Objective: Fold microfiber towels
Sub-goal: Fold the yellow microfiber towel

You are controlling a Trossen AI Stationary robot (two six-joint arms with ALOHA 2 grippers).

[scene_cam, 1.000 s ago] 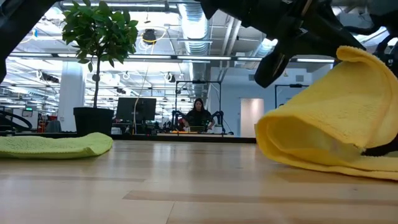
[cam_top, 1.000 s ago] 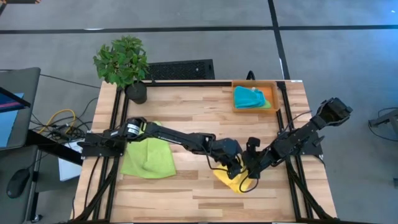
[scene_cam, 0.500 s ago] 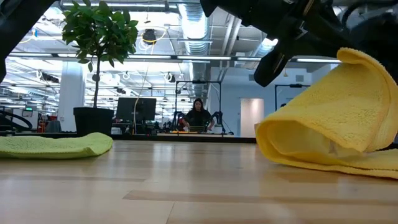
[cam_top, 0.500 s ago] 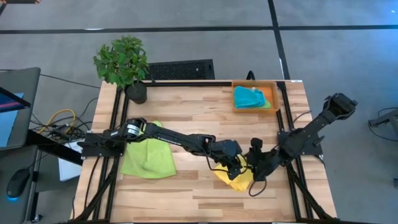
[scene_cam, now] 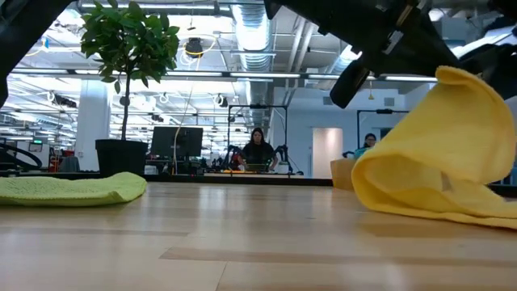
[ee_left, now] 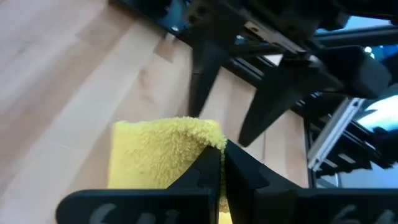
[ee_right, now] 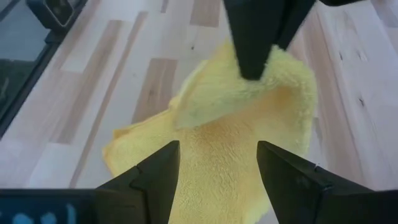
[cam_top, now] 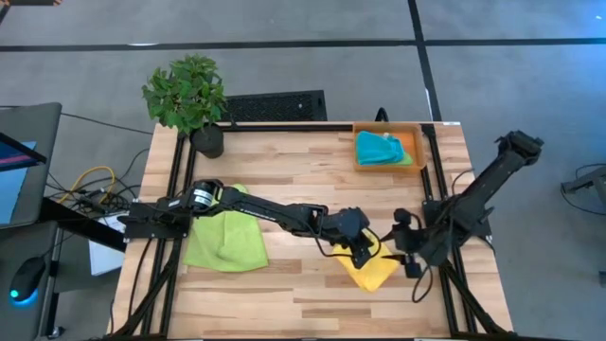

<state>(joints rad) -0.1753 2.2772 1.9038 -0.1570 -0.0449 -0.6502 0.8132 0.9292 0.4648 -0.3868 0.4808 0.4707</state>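
**Two arms at one yellow towel, left pinching, right spread**

Two dark fingers of the left gripper are pressing together on a raised edge of the soft yellow microfiber towel, w/ the cloth corner poking up between them in the left wrist view. Towel is draping down from that pinch in a curl onto the light wooden table, near the front right. Low view is showing the fold standing up off the wood.

Right gripper is sitting just beside the towel on its right, fingers spread wide, holding nothing; its wrist view is looking over the yellow cloth btwn those fingers.

Farther out: a lime green microfiber towel is lying rumpled at the left, under the left arm. A teal cloth is resting in the shallow orange rectangular tray at the far right corner. A small potted green plant is standing at the far left corner.
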